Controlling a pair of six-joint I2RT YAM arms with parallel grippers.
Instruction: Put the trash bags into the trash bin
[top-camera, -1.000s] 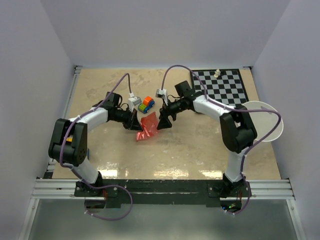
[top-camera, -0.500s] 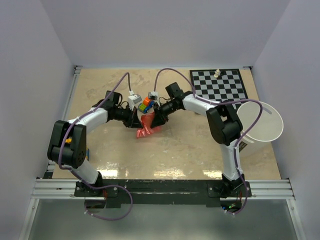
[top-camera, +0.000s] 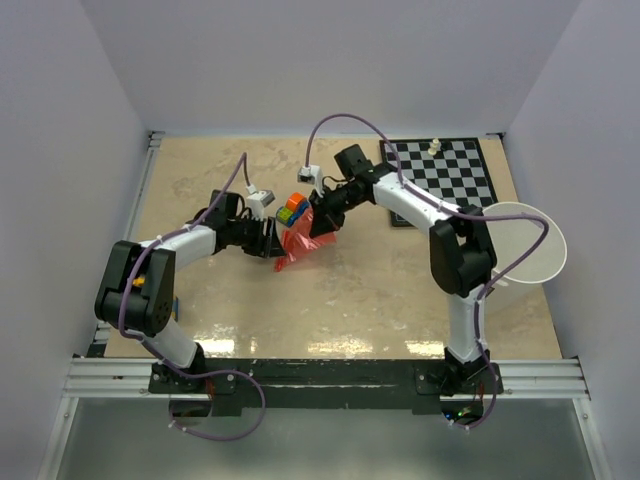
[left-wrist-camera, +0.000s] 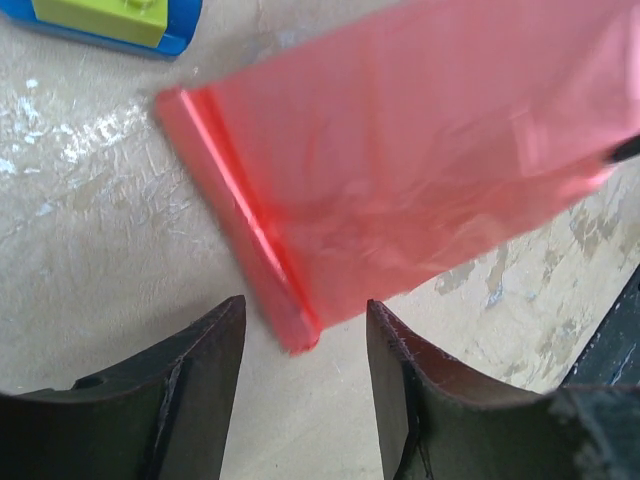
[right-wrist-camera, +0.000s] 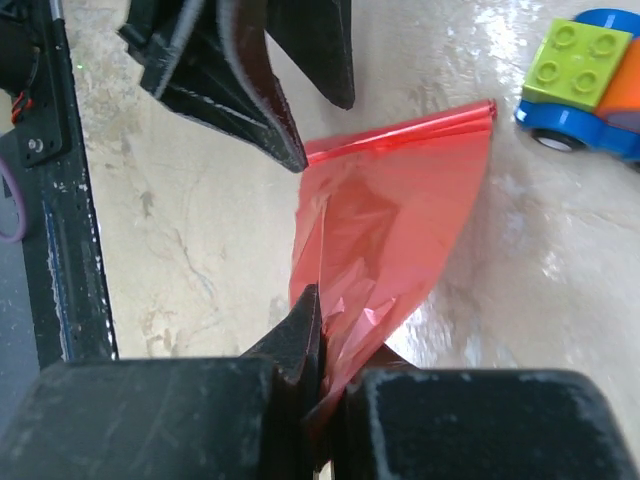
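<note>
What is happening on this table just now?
The right arm's fingers are shut on one end of the red-pink trash bag, beside the toy car. The left arm's fingers stand open near the bag's folded edge. The bag is not yet in the white bucket at the table's right edge.

Top view: bright, even, diffuse overhead light; walls uniformly lit. Broad glare band on table (top-camera: 400, 290) along lower centre of frame. Shadows under arms short, soft. Focus sharp, no visible edge distortion.

Left wrist view: bright; trash bag (left-wrist-camera: 420, 150) soft, smeared toward right edge. Left gripper's fingers (left-wrist-camera: 190, 400) at bottom dark, slightly out of focus.

Right wrist view: specular glare at upper right near toy car (right-wrist-camera: 585, 75). Right gripper (right-wrist-camera: 312, 320) at bottom underexposed, blurred.
</note>
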